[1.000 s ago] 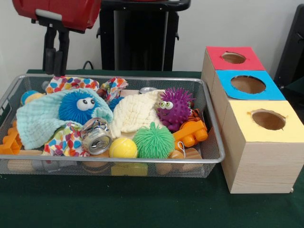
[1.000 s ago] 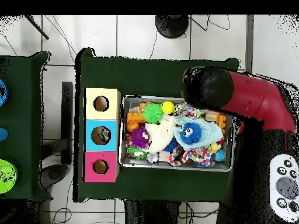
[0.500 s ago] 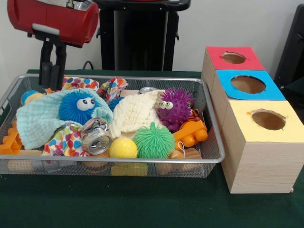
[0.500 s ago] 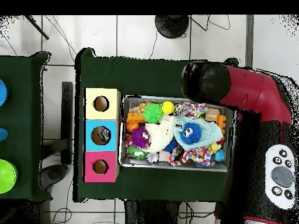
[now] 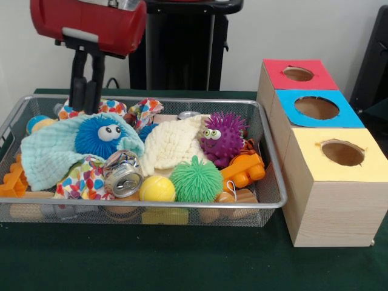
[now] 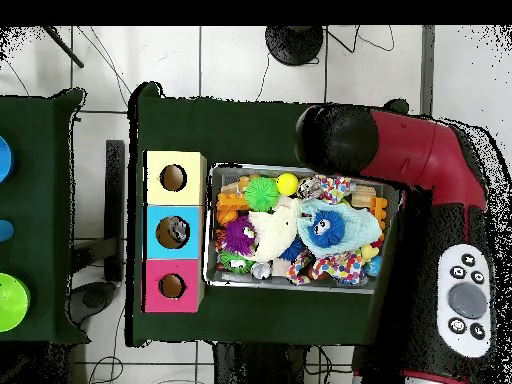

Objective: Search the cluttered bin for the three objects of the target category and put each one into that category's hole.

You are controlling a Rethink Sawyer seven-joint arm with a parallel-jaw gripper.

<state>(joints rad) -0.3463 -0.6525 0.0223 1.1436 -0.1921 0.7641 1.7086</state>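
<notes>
Above the mesh bin's (image 5: 267, 151) near edge, left of centre, the gripper (image 5: 85, 91) hangs empty, fingers nearly together, with the blue fuzzy ball (image 5: 100, 137) well below and farther from the camera on the light-blue cloth (image 5: 45, 154), probably the nearest squishy target.

One wire bin (image 5: 276, 182), three holed boxes (image 5: 330, 188), three spiky toys (image 5: 196, 179), two cans (image 5: 122, 174), one yellow ball (image 5: 157, 189).

Bright even room light, soft shadows (mild can glare)
</notes>
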